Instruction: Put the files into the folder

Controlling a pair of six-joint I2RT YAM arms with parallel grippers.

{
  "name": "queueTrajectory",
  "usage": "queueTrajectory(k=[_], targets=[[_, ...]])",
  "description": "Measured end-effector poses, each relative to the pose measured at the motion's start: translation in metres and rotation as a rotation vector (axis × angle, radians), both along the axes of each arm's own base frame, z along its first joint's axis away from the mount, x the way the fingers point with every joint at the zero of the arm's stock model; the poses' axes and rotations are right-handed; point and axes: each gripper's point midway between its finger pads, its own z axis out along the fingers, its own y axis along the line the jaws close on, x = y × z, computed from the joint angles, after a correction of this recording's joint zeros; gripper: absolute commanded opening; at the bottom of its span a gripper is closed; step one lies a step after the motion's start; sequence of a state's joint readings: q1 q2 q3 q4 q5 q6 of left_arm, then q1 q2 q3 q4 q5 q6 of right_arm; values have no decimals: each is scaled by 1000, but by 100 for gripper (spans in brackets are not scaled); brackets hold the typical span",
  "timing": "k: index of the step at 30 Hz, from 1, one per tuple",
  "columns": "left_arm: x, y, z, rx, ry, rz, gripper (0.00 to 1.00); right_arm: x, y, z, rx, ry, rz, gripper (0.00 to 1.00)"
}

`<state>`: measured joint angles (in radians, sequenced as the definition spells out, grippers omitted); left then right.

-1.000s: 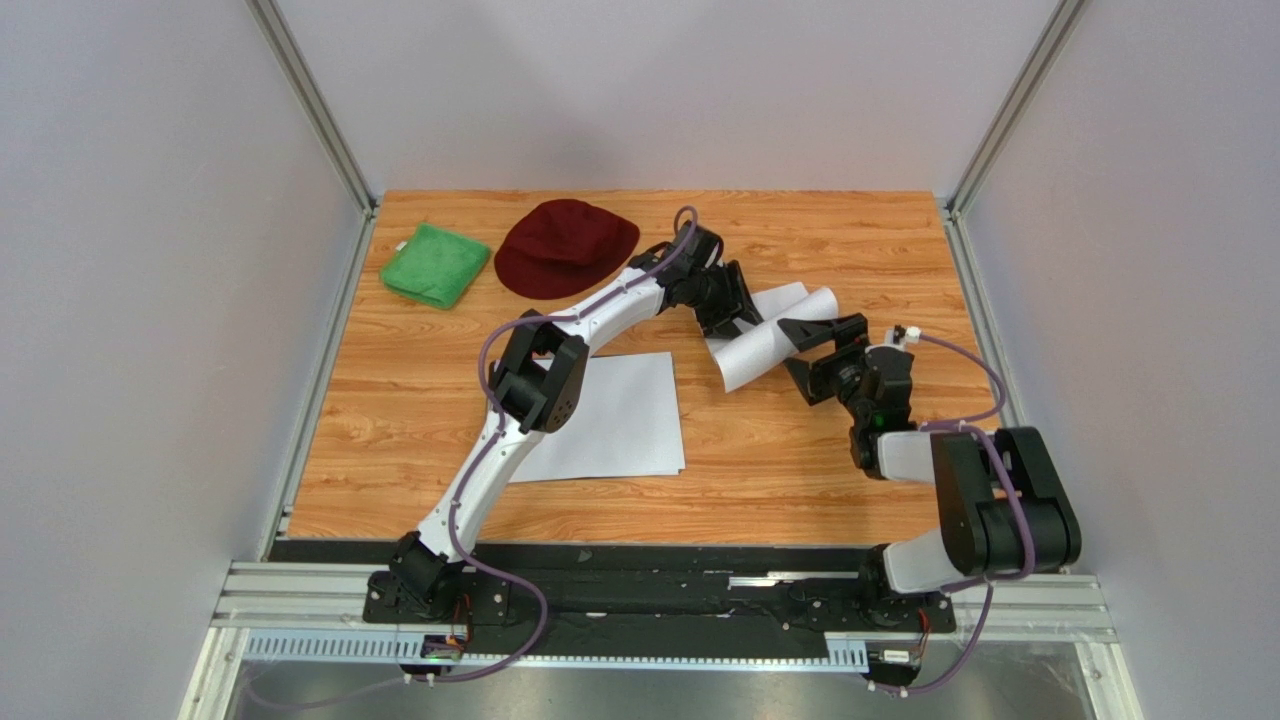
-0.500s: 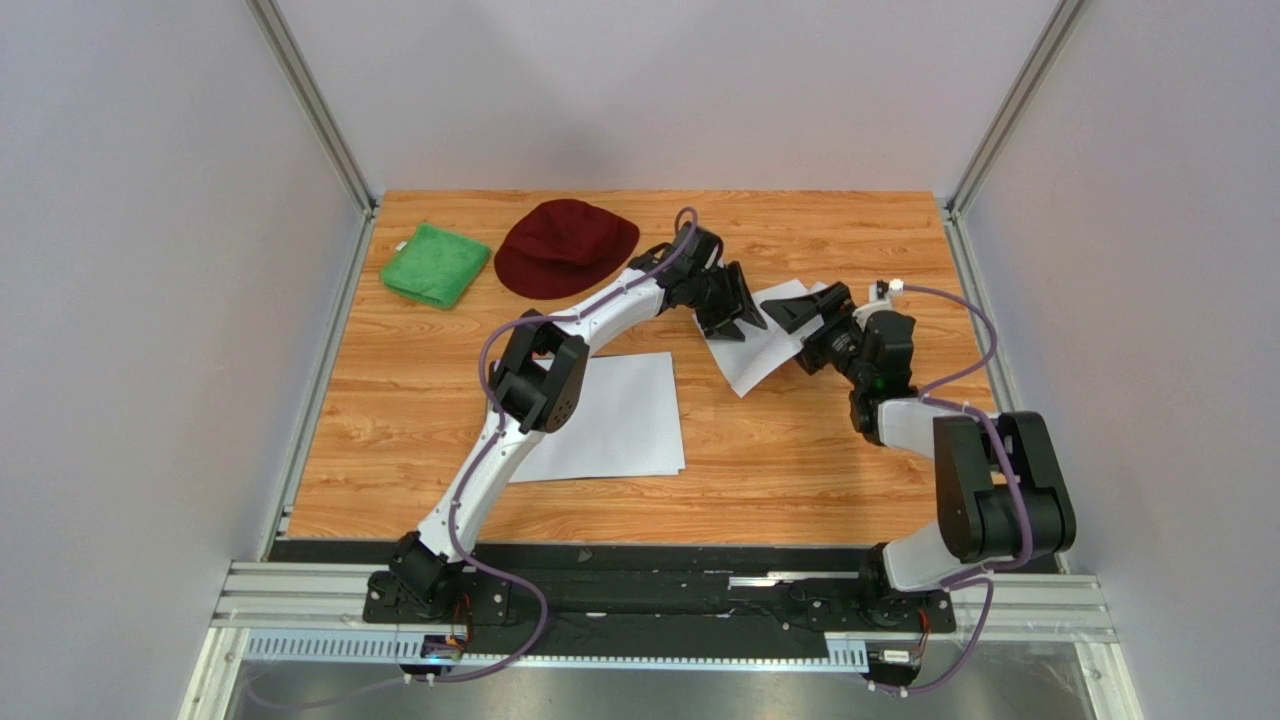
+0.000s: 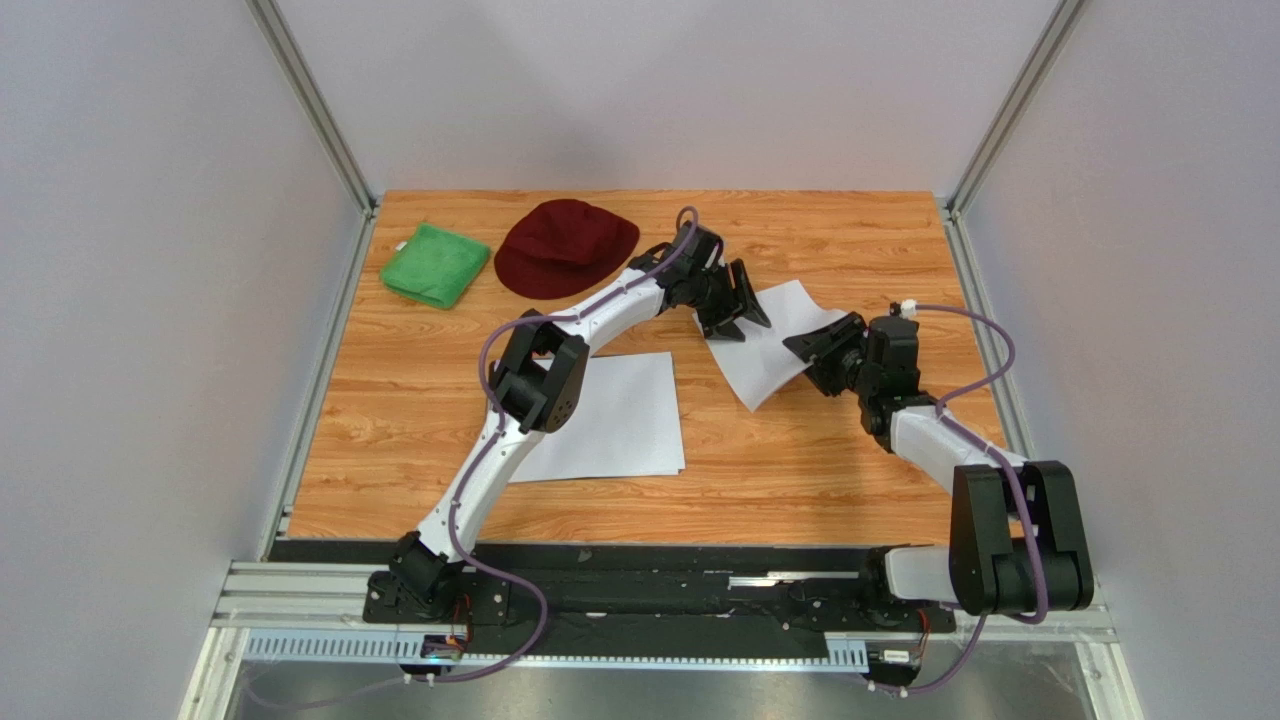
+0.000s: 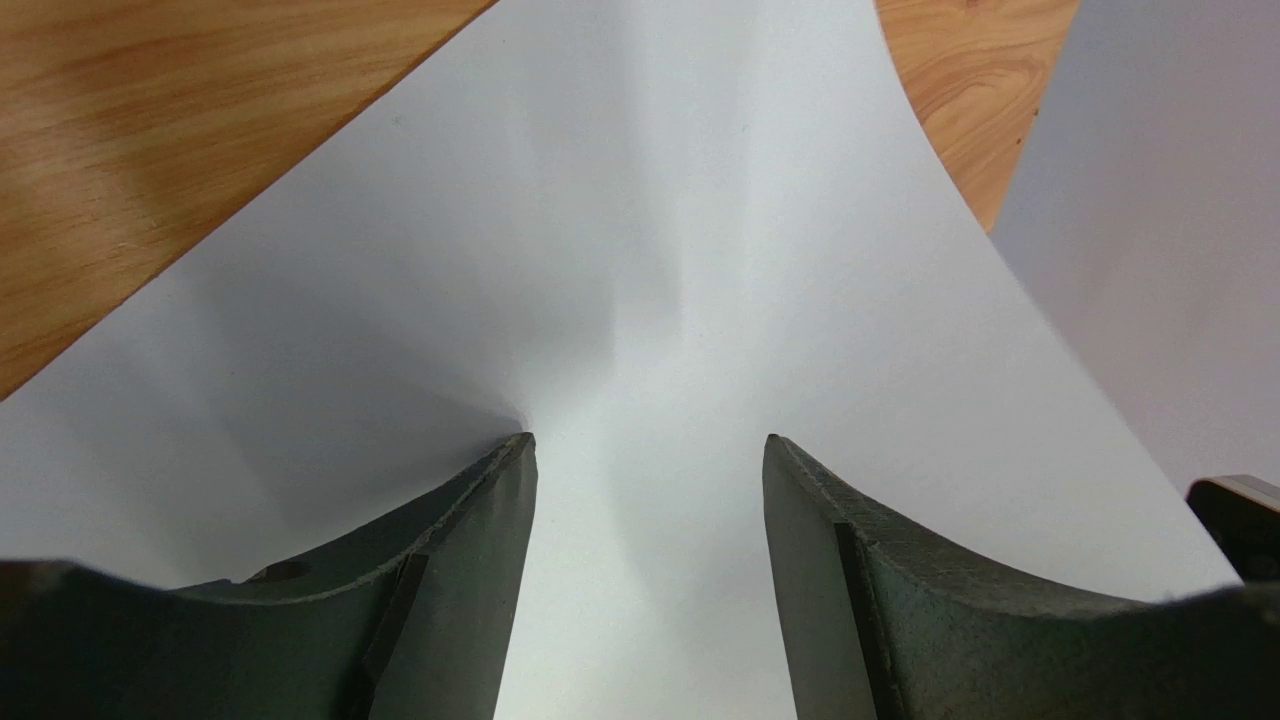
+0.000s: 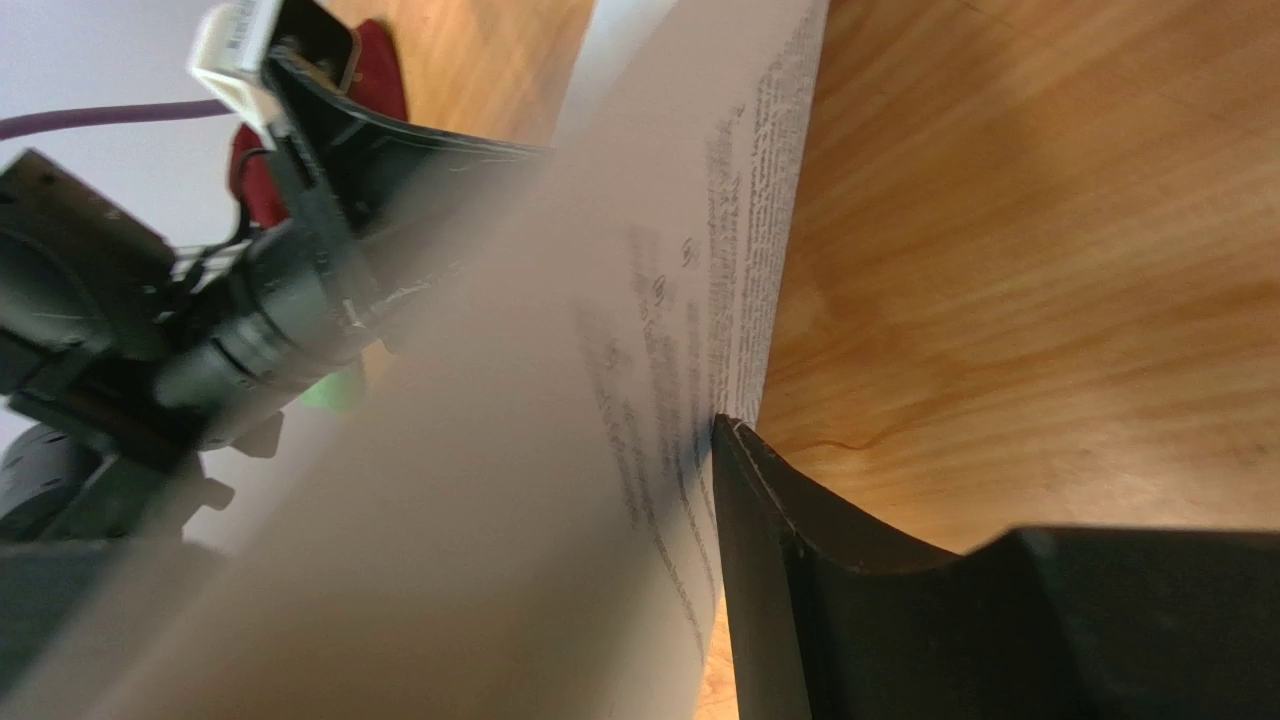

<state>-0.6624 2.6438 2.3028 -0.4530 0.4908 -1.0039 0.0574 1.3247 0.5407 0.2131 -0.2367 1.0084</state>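
Right of centre, left jaws apart over printed sheet (image 3: 763, 353), right jaws closing around its edge, one finger hidden.

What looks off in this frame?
The printed sheet is deformed: creased beside the left fingers and bowed off the table where the right fingers are closing around its edge. No folder shows in any view.

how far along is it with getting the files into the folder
Nothing looks filed yet: no folder shows in any view. In hand: the right gripper is closing around an edge of the printed sheet, curling it off the table, while the left gripper is open over the same sheet. Left: that sheet and the flat sheet lying mid-table both need filing.
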Motion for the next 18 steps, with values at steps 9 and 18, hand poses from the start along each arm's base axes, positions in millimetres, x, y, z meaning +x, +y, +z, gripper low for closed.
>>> queueTrajectory(k=[9,18], targets=[[-1,0,1,-1,-17,-19,69,-20,-10,-17,-48,88,-35,48],[-2,-2,4,-16,-29,-44,89,-29,-18,-15,-77,106,-56,4]])
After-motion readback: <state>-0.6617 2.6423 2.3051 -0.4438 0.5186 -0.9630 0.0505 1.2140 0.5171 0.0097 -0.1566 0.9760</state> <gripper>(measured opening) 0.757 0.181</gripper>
